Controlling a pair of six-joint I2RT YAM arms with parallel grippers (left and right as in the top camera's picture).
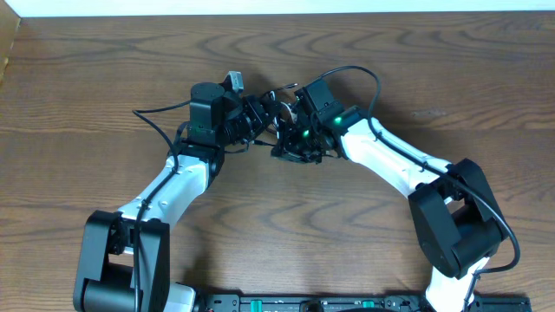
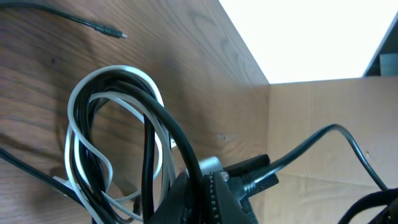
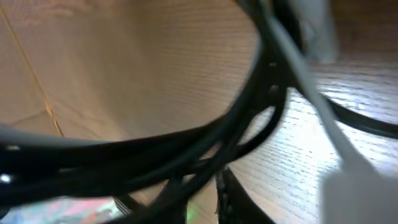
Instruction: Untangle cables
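Note:
The black cable [image 2: 149, 143] and the white cable [image 2: 74, 134] hang together in tangled loops. My left gripper [image 2: 210, 194] is shut on a strand of the black cable, which runs up out of its jaws. One black plug end [image 2: 115, 32] hangs loose above the wood. From overhead the bundle [image 1: 279, 108] sits between my left gripper [image 1: 260, 117] and right gripper [image 1: 290, 139], which nearly meet. In the right wrist view, blurred black cable strands [image 3: 186, 146] cross just left of a toothed finger [image 3: 222, 191], with the white cable [image 3: 298, 68] beside them. Its other finger is hidden.
The wooden table [image 1: 434, 52] spreads around both arms. A cardboard box [image 2: 323, 130] stands past the table's edge, seen in the left wrist view. Thick black arm wires [image 1: 364, 74] loop above the right arm.

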